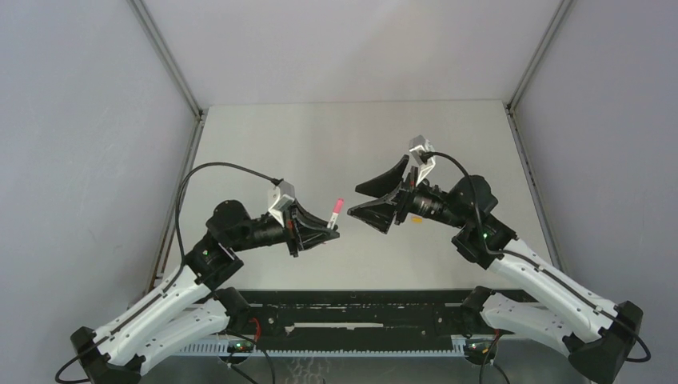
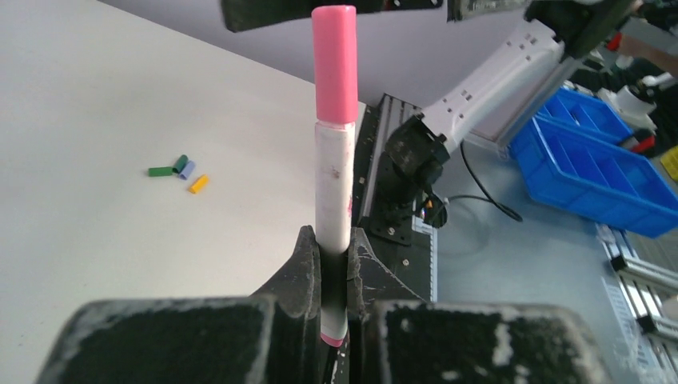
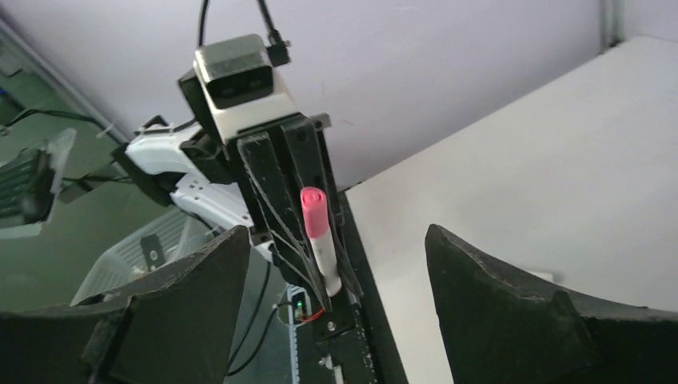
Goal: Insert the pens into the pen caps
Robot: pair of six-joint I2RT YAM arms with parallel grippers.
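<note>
My left gripper [image 1: 326, 232] is shut on a white pen [image 1: 333, 218] and holds it above the table, pointing up and right. A pink cap [image 1: 338, 206] sits on the pen's free end. In the left wrist view the fingers [image 2: 308, 264] pinch the barrel [image 2: 333, 192] near its lower end, with the pink cap [image 2: 335, 64] on top. My right gripper [image 1: 354, 201] is open and empty, facing the pen from the right with a small gap. It sees the pen [image 3: 324, 256] and the pink cap [image 3: 313, 212] between its spread fingers [image 3: 480, 280]. The other pens are out of view.
Loose caps lie together on the table in the left wrist view: two green ones [image 2: 160, 171], a blue one [image 2: 187, 170] and a yellow-orange one [image 2: 198, 184]. Blue bins [image 2: 592, 160] stand beyond the table edge. Grey walls enclose the table [image 1: 360, 136].
</note>
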